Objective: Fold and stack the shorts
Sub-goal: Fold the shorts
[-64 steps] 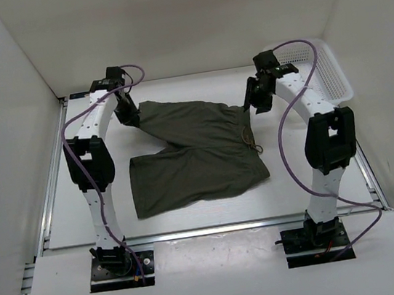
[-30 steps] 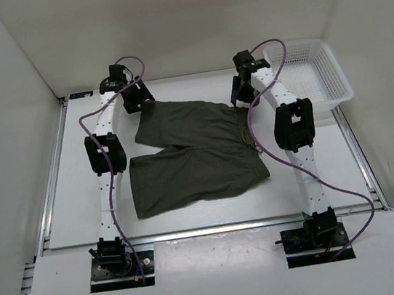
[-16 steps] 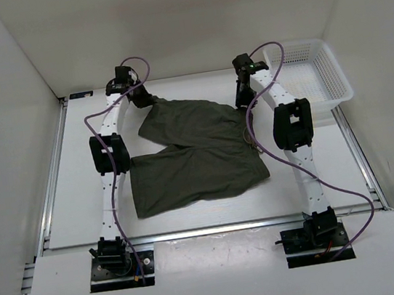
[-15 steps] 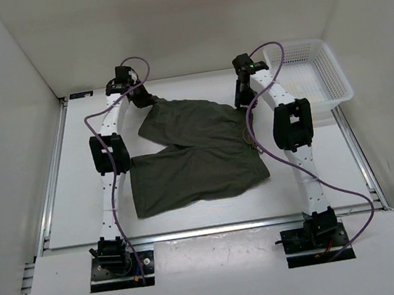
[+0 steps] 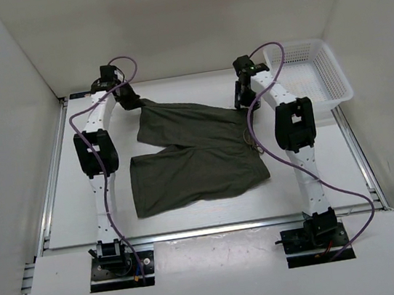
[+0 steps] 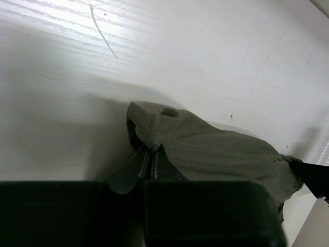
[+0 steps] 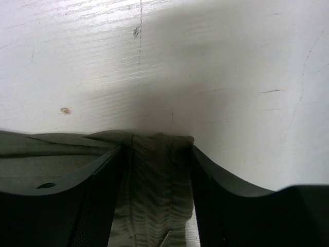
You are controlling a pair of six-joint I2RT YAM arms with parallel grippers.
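The dark olive shorts (image 5: pixel 198 155) lie spread flat mid-table, waistband to the right, with the tan drawstring (image 5: pixel 252 140) on it. My left gripper (image 5: pixel 134 101) is shut on the far-left leg hem corner; in the left wrist view the shut gripper (image 6: pixel 150 150) pinches the stitched corner of the shorts (image 6: pixel 216 154), lifted slightly off the table. My right gripper (image 5: pixel 240 101) is at the far waistband corner. In the right wrist view it (image 7: pixel 157 146) is open, its fingers (image 7: pixel 103 172) astride the gathered waistband (image 7: pixel 157 180), not closed on it.
A white mesh basket (image 5: pixel 337 63) stands at the far right corner, just right of my right arm. White walls enclose the table at the back and on both sides. A metal rail runs along the table's left edge (image 5: pixel 51 182).
My left gripper has moved back and closed on the hem corner, drawing that leg out toward the far left. My right gripper has stayed over the waistband corner.
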